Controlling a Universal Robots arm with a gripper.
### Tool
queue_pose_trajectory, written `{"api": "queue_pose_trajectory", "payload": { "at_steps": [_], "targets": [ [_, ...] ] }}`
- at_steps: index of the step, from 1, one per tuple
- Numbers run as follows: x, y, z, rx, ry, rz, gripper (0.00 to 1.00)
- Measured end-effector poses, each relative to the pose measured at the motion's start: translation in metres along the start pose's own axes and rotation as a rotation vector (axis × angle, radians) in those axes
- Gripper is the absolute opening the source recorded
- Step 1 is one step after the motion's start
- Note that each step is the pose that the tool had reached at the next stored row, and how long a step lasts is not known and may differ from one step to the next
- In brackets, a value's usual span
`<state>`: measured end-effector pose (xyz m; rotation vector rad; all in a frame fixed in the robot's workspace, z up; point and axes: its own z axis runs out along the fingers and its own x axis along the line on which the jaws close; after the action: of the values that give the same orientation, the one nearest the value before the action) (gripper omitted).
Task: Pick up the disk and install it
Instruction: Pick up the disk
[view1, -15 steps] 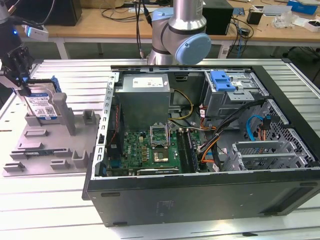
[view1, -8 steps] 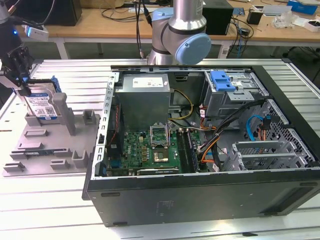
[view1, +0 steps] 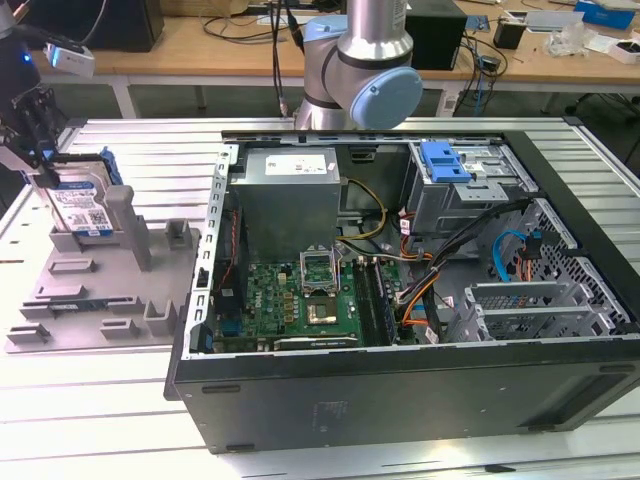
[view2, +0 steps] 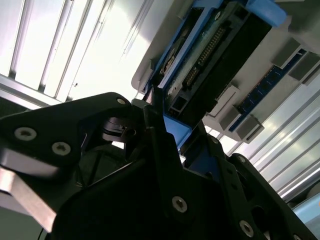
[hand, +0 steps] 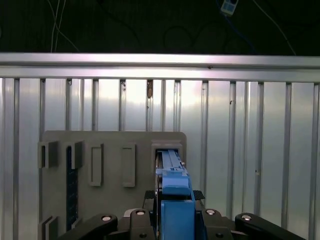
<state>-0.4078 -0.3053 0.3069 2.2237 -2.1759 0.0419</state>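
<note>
Clamped narrow with the gripper (hand: 173, 196) around the blue carrier edge of the disk (hand: 175, 182). Standing upright on edge in a slot of the grey fixture (view1: 100, 290), at its far-left corner in the exterior view. Under the fixture, slatted metal table (view1: 130, 150). Just beside the fixture on the exterior view's right, open computer case (view1: 400, 400).

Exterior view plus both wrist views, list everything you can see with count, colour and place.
disk: one, silver with blue frame, upright in holder, exterior view's left
holder: one, grey, on table beside computer case
computer case: one, black, open, on table
circuit board: one, green, inside case
metal box: one, grey, inside case
clip: one, blue, atop cage inside case
table: one, silver, slatted
arm: one, grey and blue, behind case
gripper: one, black, shut on disk
</note>
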Motion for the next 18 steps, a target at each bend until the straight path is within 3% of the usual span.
{"api": "queue_pose_trajectory", "payload": {
  "at_steps": [4, 18],
  "targets": [
    [0.0006, 0.0000, -0.0149, 0.0000, 0.0000, 0.000, 0.37],
    [0.0015, 0.0001, -0.0373, 0.0000, 0.0001, 0.000, 0.37]
  ]
}}
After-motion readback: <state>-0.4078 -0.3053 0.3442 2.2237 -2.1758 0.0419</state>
